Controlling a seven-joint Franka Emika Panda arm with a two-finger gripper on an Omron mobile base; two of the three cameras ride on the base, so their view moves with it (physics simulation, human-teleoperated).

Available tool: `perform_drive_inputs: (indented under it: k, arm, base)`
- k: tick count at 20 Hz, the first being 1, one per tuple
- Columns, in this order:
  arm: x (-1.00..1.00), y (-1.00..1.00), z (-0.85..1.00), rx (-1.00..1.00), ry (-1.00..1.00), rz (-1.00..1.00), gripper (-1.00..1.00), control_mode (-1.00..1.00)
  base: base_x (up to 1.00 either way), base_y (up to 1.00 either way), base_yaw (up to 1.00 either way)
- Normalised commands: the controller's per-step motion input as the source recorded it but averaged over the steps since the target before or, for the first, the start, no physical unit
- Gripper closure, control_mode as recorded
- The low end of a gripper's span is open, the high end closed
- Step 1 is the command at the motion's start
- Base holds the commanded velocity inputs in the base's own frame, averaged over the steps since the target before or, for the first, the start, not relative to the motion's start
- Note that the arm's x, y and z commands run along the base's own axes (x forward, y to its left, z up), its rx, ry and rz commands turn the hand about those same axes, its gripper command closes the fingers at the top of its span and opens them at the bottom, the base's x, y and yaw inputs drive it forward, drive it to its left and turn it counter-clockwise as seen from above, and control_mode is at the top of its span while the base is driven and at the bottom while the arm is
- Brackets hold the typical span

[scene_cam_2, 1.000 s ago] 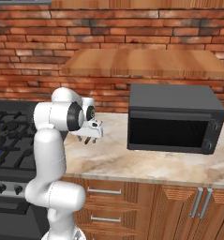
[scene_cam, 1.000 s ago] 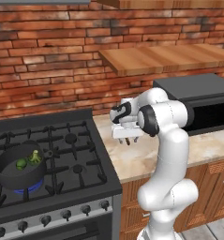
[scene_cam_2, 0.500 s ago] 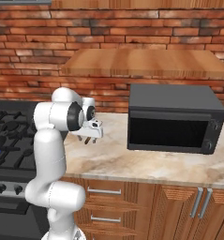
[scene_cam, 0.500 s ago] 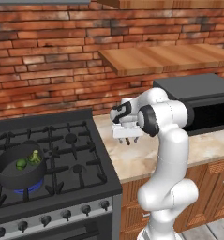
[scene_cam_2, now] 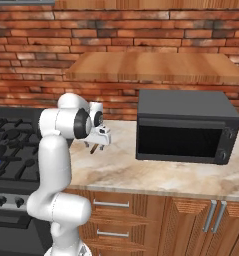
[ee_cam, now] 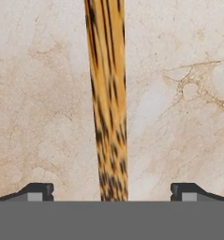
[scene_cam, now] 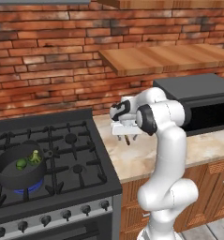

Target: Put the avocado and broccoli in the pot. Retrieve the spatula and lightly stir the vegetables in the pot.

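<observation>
Left of the microwave, left base view: arm bent at the elbow, hand turned down over the marble counter (scene_cam: 146, 159); gripper (scene_cam: 127, 138) hanging just above it, jaws released.
Pot (scene_cam: 20, 168): on the stove (scene_cam: 62, 154), front-left burner, well apart from the microwave (scene_cam: 197, 101); avocado (scene_cam: 21, 164) and broccoli (scene_cam: 35, 156) inside, side by side.
Right base view: gripper (scene_cam_2: 94, 147) low over the counter (scene_cam_2: 141, 175), left of the microwave (scene_cam_2: 183, 127), forearm level.
Hand view: fingertips (ee_cam: 36, 191) spread wide either side of the spatula (ee_cam: 107, 101); wooden handle lying between them, not touched, on the counter (ee_cam: 43, 103).
</observation>
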Motion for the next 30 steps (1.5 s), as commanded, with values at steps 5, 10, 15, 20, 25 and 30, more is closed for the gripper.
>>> perform_drive_inputs:
  k: [5, 10, 15, 20, 25, 30]
  arm:
    - [0.01, 0.0, -0.27, 0.0, 0.0, -0.02, -1.0, -1.0]
    - [0.0, 0.0, -0.23, -0.02, -0.04, 0.0, -1.0, -1.0]
    - [-0.1, 0.0, -0.02, -0.02, -0.01, -0.02, -1.0, -1.0]
    - [-0.11, 0.0, 0.04, -0.08, 0.0, 0.0, -1.0, -1.0]
    - [-0.03, 0.0, 0.0, -0.02, 0.0, 0.0, -1.0, -1.0]
    - [0.0, 0.0, -0.21, 0.0, 0.0, 0.0, -1.0, -1.0]
  base:
    - [0.0, 0.0, 0.0]
    - [0.0, 0.0, 0.0]
    - [0.0, 0.0, 0.0]
    - [0.0, 0.0, 0.0]
    - [0.0, 0.0, 0.0]
    - [0.0, 0.0, 0.0]
